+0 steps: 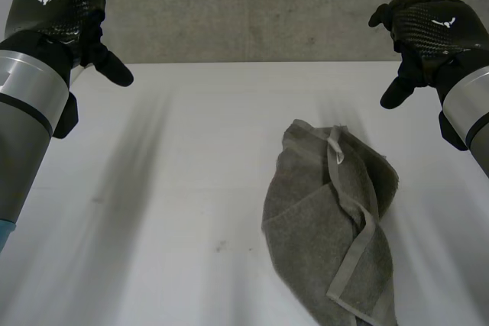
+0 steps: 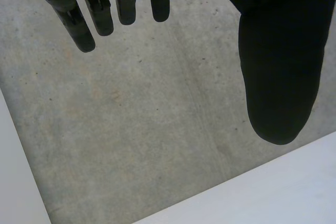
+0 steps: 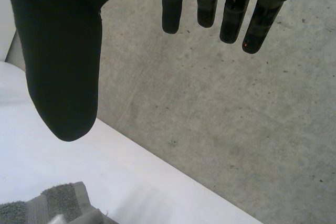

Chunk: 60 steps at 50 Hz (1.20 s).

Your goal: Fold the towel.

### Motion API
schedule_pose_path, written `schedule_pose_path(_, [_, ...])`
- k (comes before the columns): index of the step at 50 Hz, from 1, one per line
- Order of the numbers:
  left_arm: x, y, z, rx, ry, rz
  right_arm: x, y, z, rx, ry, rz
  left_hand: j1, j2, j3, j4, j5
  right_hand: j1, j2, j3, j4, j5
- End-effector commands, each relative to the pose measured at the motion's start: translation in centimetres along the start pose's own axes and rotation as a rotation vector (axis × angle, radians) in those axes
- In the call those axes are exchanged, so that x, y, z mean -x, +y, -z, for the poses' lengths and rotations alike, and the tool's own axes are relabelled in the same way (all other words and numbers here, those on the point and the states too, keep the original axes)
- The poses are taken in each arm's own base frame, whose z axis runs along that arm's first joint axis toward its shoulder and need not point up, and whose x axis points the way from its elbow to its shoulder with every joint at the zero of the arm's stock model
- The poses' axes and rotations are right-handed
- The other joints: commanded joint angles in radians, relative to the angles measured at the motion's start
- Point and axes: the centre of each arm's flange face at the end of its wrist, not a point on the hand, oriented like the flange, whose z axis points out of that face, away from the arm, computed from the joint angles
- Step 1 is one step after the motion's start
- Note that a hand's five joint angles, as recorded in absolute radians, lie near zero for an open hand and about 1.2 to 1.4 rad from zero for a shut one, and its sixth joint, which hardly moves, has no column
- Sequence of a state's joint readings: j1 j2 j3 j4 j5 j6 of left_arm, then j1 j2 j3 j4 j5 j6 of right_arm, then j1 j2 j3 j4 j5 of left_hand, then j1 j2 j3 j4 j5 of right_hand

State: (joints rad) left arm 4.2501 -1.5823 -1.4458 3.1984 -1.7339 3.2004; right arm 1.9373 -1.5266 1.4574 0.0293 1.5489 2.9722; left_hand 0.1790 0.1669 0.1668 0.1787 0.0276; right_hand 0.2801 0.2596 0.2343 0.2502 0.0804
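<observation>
Fingers (image 2: 159, 1) of the left hand (image 1: 61, 9) are hanging straight and spread, the thumb (image 2: 278, 61) standing apart from them, nothing between them but air. The right hand (image 1: 432, 32) is showing the same pose, its fingers (image 3: 171, 9) loose and extended and gripping nothing. Both hands are hovering high above the far side of the white table (image 1: 176, 188), against a grey concrete surface (image 1: 252, 13). The grey towel (image 1: 332, 219) is lying in a rumpled heap on the table toward the robot's right, below and nearer than the right hand and well apart from the left. It is partly doubled over itself, with a pale hem band (image 1: 355, 253) winding across the top and a small loop (image 1: 335, 146) near its far end. By the look of things, the folding is not yet under way and the robot is sitting at the reaching stage. The next move is likely calling for both hands to descend to the cloth, with the left crossing much more of the table. The heap is probably needing to be spread flat, so that clean corners or an edge can be pinched, before any neat fold is attempted.
</observation>
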Motion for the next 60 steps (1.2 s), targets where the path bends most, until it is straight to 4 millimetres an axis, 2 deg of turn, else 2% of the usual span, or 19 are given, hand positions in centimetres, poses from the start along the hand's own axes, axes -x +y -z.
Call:
schedule_pose_path(1, [-0.8, 0.7, 0.2, 0.021, 0.065, -0.003, 0.6, 0.6, -0.1, 0.021, -0.049, 0.048, 0.005, 0.017, 0.017, 0.005, -0.018, -0.106, -0.085, -0.06, -0.076, -0.08])
schedule_pose_path(4, [-1.4, 1.4, 0.2, 0.041, 0.11, -0.004, 0.9, 1.3, -0.1, 0.055, -0.075, 0.145, 0.008, 0.02, 0.02, 0.008, -0.015, -0.106, -0.085, -0.06, -0.076, -0.08])
schedule_pose_path(9, [-5.5, 5.4, 0.4, 0.145, 0.382, 0.0, 1.0, 2.9, 1.1, 0.179, -0.112, 0.314, 0.02, 0.032, 0.032, 0.02, -0.003, -0.106, -0.085, -0.06, -0.076, -0.08])
schedule_pose_path(12, [-6.4, 6.4, 0.3, 0.171, 0.438, 0.004, 0.9, 4.3, 1.8, 0.252, -0.122, 0.319, 0.029, 0.041, 0.041, 0.029, 0.005, -0.106, -0.085, -0.06, -0.076, -0.08])
schedule_pose_path(17, [-9.9, 10.9, 0.5, 0.276, 0.59, 0.011, 1.3, 6.7, 2.7, 0.305, -0.145, 0.274, 0.04, 0.052, 0.053, 0.041, 0.017, -0.106, -0.085, -0.06, -0.076, -0.08])
schedule_pose_path(18, [-9.9, 10.9, 0.5, 0.277, 0.591, 0.011, 1.3, 6.7, 2.7, 0.305, -0.145, 0.274, 0.04, 0.052, 0.053, 0.041, 0.017, -0.106, -0.085, -0.06, -0.076, -0.08])
schedule_pose_path(20, [-11.6, 13.2, 1.0, 0.328, 0.636, 0.01, 1.7, 8.1, 2.7, 0.277, -0.176, 0.291, 0.04, 0.052, 0.053, 0.041, 0.017, -0.106, -0.085, -0.06, -0.076, -0.08])
schedule_pose_path(23, [-12.6, 14.1, 1.5, 0.35, 0.663, 0.008, 1.7, 8.8, 2.7, 0.263, -0.203, 0.315, 0.052, 0.064, 0.064, 0.052, 0.029, -0.106, -0.085, -0.06, -0.076, -0.08])
schedule_pose_path(25, [-14.4, 16.2, 2.7, 0.392, 0.714, -0.01, 1.1, 10.2, 2.6, 0.256, -0.261, 0.393, 0.073, 0.085, 0.085, 0.073, 0.049, -0.106, -0.085, -0.06, -0.076, -0.08])
schedule_pose_path(29, [-15.5, 18.4, 3.4, 0.434, 0.737, -0.035, 0.3, 11.7, 2.5, 0.278, -0.314, 0.447, 0.128, 0.141, 0.141, 0.129, 0.105, -0.106, -0.085, -0.06, -0.076, -0.08])
schedule_pose_path(36, [-16.9, 22.7, 5.3, 0.539, 0.716, -0.085, 1.3, 14.6, 3.3, 0.361, -0.434, 0.45, 0.272, 0.284, 0.284, 0.272, 0.249, -0.106, -0.085, -0.06, -0.076, -0.08])
schedule_pose_path(42, [-16.5, 22.9, 4.8, 0.537, 0.651, -0.105, 1.6, 16.2, 3.6, 0.417, -0.466, 0.429, 0.466, 0.478, 0.478, 0.466, 0.443, -0.022, -0.001, 0.024, 0.008, 0.003])
schedule_pose_path(44, [-16.3, 22.3, 4.4, 0.517, 0.616, -0.112, 1.7, 16.4, 3.7, 0.422, -0.474, 0.426, 0.711, 0.723, 0.723, 0.712, 0.688, 0.316, 0.337, 0.362, 0.346, 0.342])
schedule_pose_path(45, [-16.3, 22.3, 4.4, 0.517, 0.616, -0.113, 1.7, 16.4, 3.7, 0.422, -0.474, 0.426, 0.713, 0.725, 0.725, 0.713, 0.689, 0.319, 0.339, 0.364, 0.348, 0.344])
schedule_pose_path(47, [-15.9, 20.8, 3.8, 0.479, 0.566, -0.117, 1.5, 16.3, 3.2, 0.412, -0.463, 0.43, 0.979, 0.991, 0.991, 0.979, 0.956, 0.88, 0.9, 0.925, 0.909, 0.905])
schedule_pose_path(48, [-15.9, 20.8, 3.8, 0.479, 0.566, -0.117, 1.5, 16.3, 3.2, 0.412, -0.463, 0.43, 0.98, 0.992, 0.992, 0.98, 0.957, 0.882, 0.903, 0.928, 0.912, 0.908])
schedule_pose_path(49, [-15.5, 20.0, 3.5, 0.462, 0.536, -0.119, 1.5, 16.2, 2.9, 0.403, -0.458, 0.421, 1.076, 1.088, 1.088, 1.076, 1.053, 1.114, 1.134, 1.16, 1.144, 1.139])
schedule_pose_path(56, [-13.6, 17.5, 3.2, 0.421, 0.395, -0.136, 0.3, 14.3, 0.0, 0.296, -0.327, 0.384, 1.217, 1.229, 1.229, 1.218, 1.194, 1.116, 1.137, 1.162, 1.146, 1.141])
schedule_pose_path(60, [-10.7, 16.2, 3.6, 0.43, 0.276, -0.153, -2.0, 12.5, -2.5, 0.223, -0.075, 0.247, 1.217, 1.229, 1.229, 1.218, 1.194, 1.116, 1.137, 1.162, 1.146, 1.141])
